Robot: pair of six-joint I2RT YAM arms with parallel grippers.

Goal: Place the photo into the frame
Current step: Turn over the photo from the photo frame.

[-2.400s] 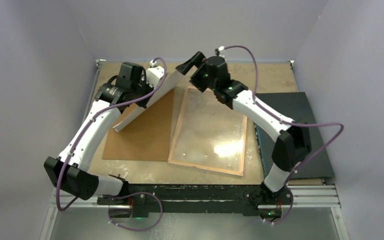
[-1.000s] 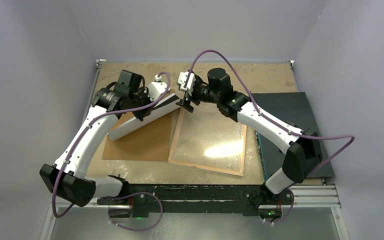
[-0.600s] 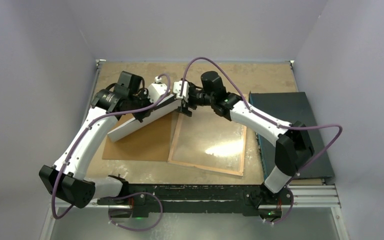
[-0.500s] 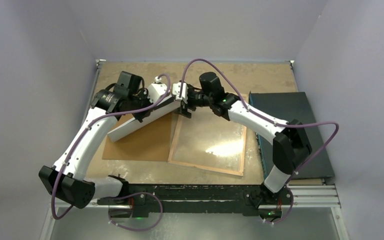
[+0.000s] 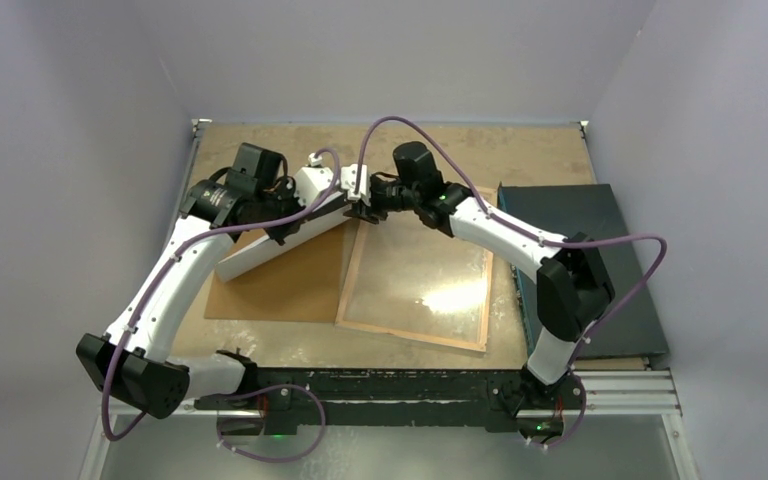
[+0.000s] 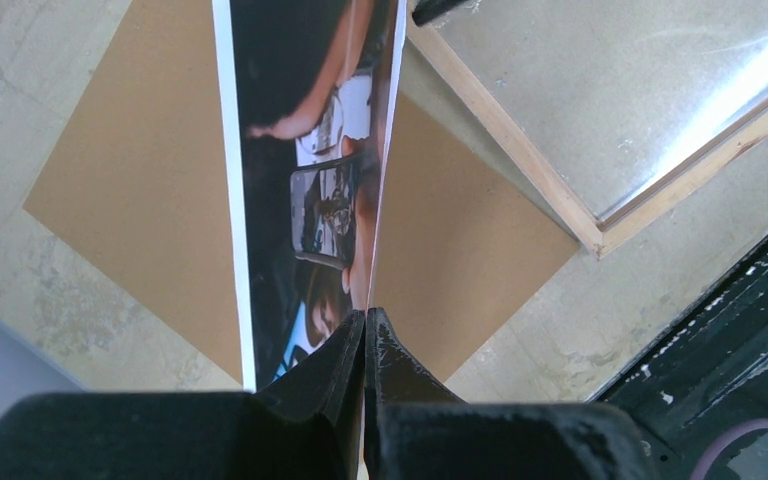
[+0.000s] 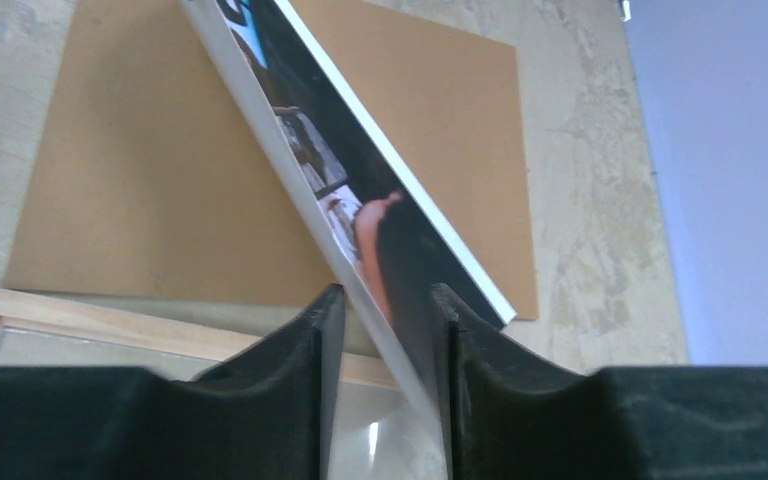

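Note:
The photo (image 5: 270, 246) hangs tilted above the table, white back up, dark print with orange and pale blue patches (image 6: 305, 180) facing down. My left gripper (image 6: 365, 318) is shut on one edge of it. My right gripper (image 7: 387, 295) straddles the photo's (image 7: 350, 190) other end; its jaws stand apart with the sheet between them, against one finger (image 7: 440, 320). In the top view both grippers meet at the photo's far end, right gripper (image 5: 356, 206) beside the left. The frame (image 5: 352, 270) lies flat, wood back up, right of the photo.
A brown backing board (image 5: 280, 285) lies under the photo, left of the frame. A clear glossy sheet (image 5: 425, 270) sits inside the frame's rails (image 6: 505, 140). A dark flat mat (image 5: 600, 250) lies at the table's right side. Walls close in on three sides.
My right gripper swung down and left to the photo's far end and its jaws narrowed around the edge. The left gripper lowered the photo slightly, then held still.

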